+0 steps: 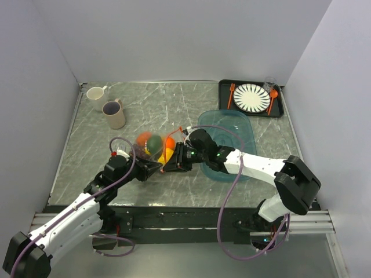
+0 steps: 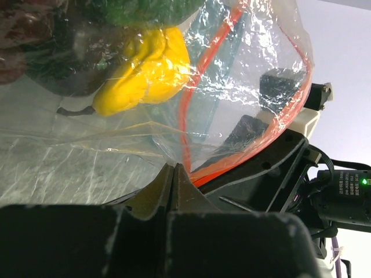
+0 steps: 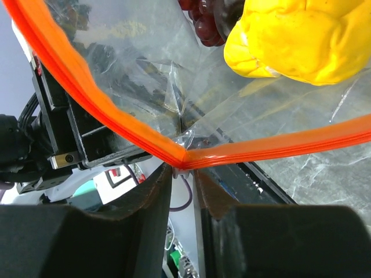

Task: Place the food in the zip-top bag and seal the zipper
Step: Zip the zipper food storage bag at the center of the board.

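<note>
Zip-top bag point(image 1: 144, 152): we find it mid-counter point(image 1: 162, 107), its near edge held between both claws.
Food point(image 1: 154, 143): yellow, green, orange and dark purple pieces sit inside the clear film.
Zipper point(image 3: 272, 150): the orange-red strip gapes in a wide loop in the left wrist view and is bent to a sharp corner in the right wrist view.
Left claw point(image 2: 174, 171): fingers pressed together on the bag's film, just beside the strip.
Right claw point(image 3: 184, 171): pinched on the zipper's corner.
Edges: a teal tray point(image 1: 250, 128) lies just right of the bag, under the right arm.
Room: we see bare counter between the bag and two mugs point(image 1: 114, 114) at rear left. A black tray point(image 1: 222, 88) with a plate point(image 1: 252, 97) sits well apart at rear right.
</note>
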Action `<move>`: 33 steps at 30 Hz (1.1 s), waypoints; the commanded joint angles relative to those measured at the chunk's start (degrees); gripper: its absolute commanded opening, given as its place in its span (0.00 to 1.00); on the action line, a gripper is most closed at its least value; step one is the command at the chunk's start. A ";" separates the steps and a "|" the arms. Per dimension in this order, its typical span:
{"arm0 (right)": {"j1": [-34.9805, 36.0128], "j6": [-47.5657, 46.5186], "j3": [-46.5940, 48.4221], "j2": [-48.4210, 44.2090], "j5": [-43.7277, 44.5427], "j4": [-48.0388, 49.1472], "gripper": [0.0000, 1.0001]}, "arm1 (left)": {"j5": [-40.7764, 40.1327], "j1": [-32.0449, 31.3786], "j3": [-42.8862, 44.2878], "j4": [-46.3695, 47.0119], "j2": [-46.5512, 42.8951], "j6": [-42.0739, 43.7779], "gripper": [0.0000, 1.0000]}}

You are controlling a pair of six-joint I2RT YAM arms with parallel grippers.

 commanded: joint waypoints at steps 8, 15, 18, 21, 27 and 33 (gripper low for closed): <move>0.32 0.56 1.82 0.40 -1.19 3.93 0.08 | 0.69 0.08 -0.04 2.78 -0.95 -0.60 0.01; -0.12 2.14 0.06 -1.36 0.48 6.40 0.05 | 1.48 0.08 -2.05 3.83 -2.88 -2.44 0.36; -0.47 2.40 -0.21 -1.80 0.92 7.28 0.04 | 1.57 0.08 -2.94 3.31 -4.73 -3.41 0.40; -0.56 2.67 -0.12 -1.80 0.75 7.72 0.04 | 0.78 0.08 -3.46 2.78 -6.75 -4.03 0.40; -0.56 3.28 -0.39 -1.27 -0.04 8.86 0.04 | 0.60 -0.01 -4.08 3.57 -6.67 -4.99 0.21; -0.65 3.37 -0.30 -1.27 0.04 8.69 0.04 | 1.40 -0.01 -3.73 4.62 -4.82 -4.82 0.06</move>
